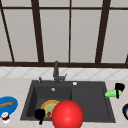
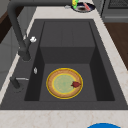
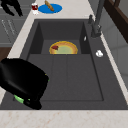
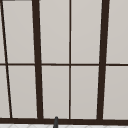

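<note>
My right hand [image 1: 119, 87] hovers over the counter just right of the sink [image 1: 27, 110], its fingers curled on a green, elongated object [image 1: 112, 93]. In the right side view this hand [image 3: 22, 80] looms large at the near left, the green object [image 3: 18, 98] peeking out beneath it. My left hand [image 1: 40, 114] hangs at the sink's front left edge with relaxed fingers and holds nothing; it is also seen as the hand [image 3: 11, 6] at the top left of the right side view. A yellow-rimmed plate [image 2: 64, 83] with a small red piece [image 2: 76, 84] lies in the basin.
A big red round thing [image 1: 67, 115] sits in front of the sink. A blue plate [image 1: 7, 105] with a brown stick and a small red-and-white cup [image 1: 5, 117] are on the left counter. A dark bowl [image 1: 125, 111] sits at the right. The faucet [image 1: 56, 72] rises behind the basin.
</note>
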Action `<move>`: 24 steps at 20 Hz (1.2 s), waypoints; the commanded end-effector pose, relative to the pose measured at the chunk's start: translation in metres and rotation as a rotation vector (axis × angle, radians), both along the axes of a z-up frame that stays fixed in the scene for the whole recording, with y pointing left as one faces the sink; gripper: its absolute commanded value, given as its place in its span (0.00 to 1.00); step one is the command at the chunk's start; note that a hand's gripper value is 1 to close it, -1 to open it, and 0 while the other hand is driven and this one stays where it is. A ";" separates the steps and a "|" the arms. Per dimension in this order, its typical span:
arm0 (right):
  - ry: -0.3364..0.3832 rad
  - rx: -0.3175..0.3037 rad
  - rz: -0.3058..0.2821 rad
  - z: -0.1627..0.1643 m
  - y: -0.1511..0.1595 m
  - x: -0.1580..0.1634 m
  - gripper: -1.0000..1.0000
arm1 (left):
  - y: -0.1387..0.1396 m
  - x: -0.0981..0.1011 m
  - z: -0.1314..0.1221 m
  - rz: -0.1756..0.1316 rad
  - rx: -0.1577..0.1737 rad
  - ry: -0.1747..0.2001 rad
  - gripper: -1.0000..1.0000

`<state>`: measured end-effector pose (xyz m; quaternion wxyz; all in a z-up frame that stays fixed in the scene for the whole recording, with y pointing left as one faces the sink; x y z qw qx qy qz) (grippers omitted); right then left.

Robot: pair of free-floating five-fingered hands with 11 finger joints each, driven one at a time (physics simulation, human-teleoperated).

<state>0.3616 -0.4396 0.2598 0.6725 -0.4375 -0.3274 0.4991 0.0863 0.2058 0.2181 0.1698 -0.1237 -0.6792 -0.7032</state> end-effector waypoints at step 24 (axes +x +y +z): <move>-0.024 0.060 0.001 -0.067 -0.196 -0.055 1.00 | 0.000 0.000 0.000 0.000 0.000 0.000 0.50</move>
